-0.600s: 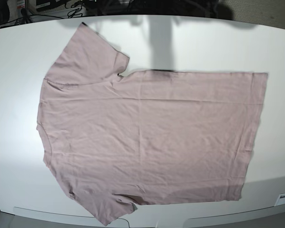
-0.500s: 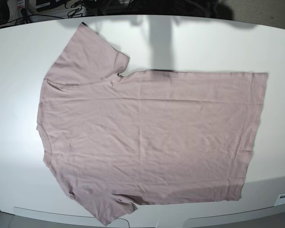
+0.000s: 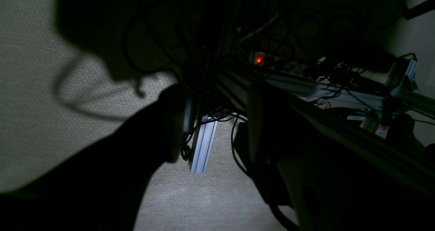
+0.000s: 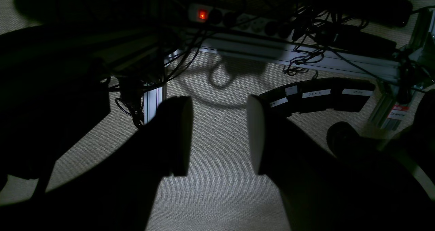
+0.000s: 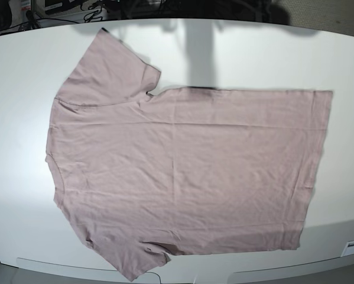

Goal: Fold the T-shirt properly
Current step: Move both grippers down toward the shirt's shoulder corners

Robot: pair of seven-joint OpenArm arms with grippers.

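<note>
T-shirt (image 5: 182, 171) lies flat on the white table (image 5: 23, 71) (both claws spread, right claw (image 4: 219, 135) over carpet).

The left gripper (image 3: 217, 122) and right gripper (image 4: 219, 135) are both hanging with jaws spread apart, gripping nothing.

Base view: camera set high, looking straight down on the white table (image 5: 236, 53), close enough that the T-shirt (image 5: 182, 171) fills most of the frame.

Left wrist view: camera looks out past its own fingers (image 3: 171, 122) at carpet floor (image 3: 30, 98) and a dim frame with cables.

Right wrist view: camera faces the same carpet from close by. Both wrist views share the power strip (image 4: 234, 18) with its red light. Neither shows the table.
</note>
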